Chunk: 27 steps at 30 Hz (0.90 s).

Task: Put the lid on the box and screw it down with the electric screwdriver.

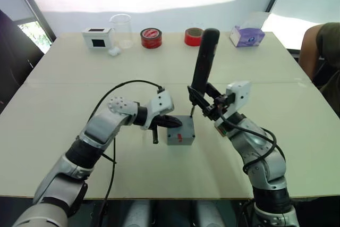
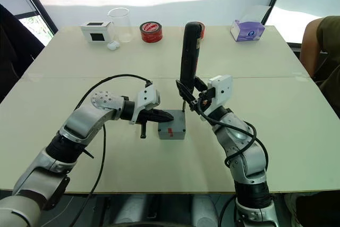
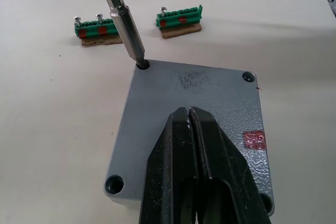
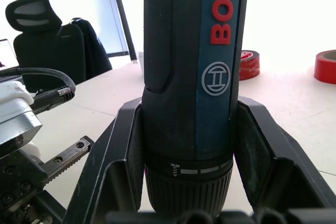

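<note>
Pressing closed left gripper (image 3: pixel 190 124) on the rigid lid (image 3: pixel 173 108); right gripper (image 4: pixel 189 145) clamps the heavy, top-tall electric screwdriver (image 1: pixel 205 59) low, bit in the lid's corner hole

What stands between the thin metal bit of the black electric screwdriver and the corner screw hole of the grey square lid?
Nothing visible: the bit of the black electric screwdriver is already at the corner hole of the grey square lid. The left gripper, shut, presses the lid elsewhere.
</note>
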Tool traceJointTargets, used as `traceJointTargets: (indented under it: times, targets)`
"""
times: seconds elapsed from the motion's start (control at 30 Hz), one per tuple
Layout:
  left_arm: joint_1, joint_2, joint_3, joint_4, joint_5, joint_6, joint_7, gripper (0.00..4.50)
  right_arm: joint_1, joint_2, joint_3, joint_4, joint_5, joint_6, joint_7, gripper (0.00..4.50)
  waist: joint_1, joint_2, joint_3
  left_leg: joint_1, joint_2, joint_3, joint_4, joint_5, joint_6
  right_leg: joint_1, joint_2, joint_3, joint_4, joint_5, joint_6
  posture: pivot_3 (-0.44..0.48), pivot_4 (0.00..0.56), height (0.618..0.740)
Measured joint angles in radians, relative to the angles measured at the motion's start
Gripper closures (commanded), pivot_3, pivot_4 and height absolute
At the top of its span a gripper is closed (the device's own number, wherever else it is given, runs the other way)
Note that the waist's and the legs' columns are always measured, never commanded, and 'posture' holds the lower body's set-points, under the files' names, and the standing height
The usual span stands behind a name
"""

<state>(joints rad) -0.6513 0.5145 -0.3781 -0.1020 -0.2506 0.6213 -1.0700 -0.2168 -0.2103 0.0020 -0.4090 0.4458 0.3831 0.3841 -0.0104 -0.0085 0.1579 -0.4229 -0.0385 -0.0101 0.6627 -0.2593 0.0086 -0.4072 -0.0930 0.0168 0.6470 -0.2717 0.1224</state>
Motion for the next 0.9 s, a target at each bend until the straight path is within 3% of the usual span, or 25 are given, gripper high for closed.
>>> traceJointTargets:
  times: [0.27,0.9]
  targets:
    - [0.018,0.01,-0.001,-0.009,0.002,-0.003,-0.004,4.5,0.044,-0.019,0.027,-0.026,-0.03,-0.007,-0.005,2.73,0.0,0.0,0.0,0.015,0.0,0.0,-0.001,-0.002,0.003,0.015,0.0,0.0,-0.002,-0.003,-0.001,0.0,0.15,0.74]
    - [0.019,0.01,-0.01,-0.008,0.022,-0.02,-0.006,4.5,0.039,-0.035,0.049,-0.016,-0.05,-0.013,-0.013,2.73,0.0,-0.002,-0.004,0.016,0.0,-0.001,-0.001,-0.002,0.003,0.016,-0.001,0.0,-0.002,-0.004,-0.001,0.0,0.15,0.74]
